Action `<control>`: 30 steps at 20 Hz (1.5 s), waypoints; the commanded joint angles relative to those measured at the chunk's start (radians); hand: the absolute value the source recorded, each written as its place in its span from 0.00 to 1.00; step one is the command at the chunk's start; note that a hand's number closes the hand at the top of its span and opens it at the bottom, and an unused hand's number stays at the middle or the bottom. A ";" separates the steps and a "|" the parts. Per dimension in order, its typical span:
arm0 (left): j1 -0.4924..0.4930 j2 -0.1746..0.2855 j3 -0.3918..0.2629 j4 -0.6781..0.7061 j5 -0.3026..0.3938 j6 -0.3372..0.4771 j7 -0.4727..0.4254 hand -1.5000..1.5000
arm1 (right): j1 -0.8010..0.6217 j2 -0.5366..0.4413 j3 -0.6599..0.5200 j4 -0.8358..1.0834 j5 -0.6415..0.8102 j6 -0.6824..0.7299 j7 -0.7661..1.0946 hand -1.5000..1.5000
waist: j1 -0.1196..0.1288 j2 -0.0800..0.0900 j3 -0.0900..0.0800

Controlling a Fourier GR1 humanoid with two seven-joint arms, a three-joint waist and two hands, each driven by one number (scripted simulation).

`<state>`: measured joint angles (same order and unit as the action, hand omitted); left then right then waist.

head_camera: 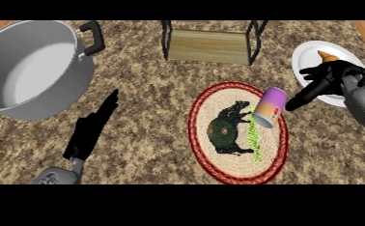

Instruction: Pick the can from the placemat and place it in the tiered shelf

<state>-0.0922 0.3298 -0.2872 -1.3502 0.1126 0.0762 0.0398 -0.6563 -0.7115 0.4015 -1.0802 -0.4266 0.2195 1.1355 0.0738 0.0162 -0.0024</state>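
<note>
A purple and orange can [269, 106] stands tilted on the right side of the round placemat [228, 164], which has a red rim and a dark animal figure. My right hand [324, 80] is just to the right of the can, fingers spread and open, one fingertip close to the can's top; I cannot tell if it touches. The tiered shelf [208, 46], a wooden board in a black frame, stands at the back centre. My left hand [91, 131] rests open at the lower left, fingers straight and pointing up.
A large steel pot [39, 73] with a black handle fills the back left. A white plate [314, 56] with an orange piece of food on it lies at the right edge, partly under my right hand.
</note>
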 commanded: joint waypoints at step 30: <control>0.033 0.032 0.093 -0.011 0.023 -0.057 0.026 0.50 | -0.309 0.273 0.308 0.534 -0.076 0.234 0.159 0.00 | -0.060 -0.016 0.002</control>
<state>-0.0638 0.3343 -0.2203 -1.3432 0.1104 0.0505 0.0340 -0.9548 -0.4552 0.6962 -0.5697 -0.5065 0.3722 1.1272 0.0146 0.0001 0.0000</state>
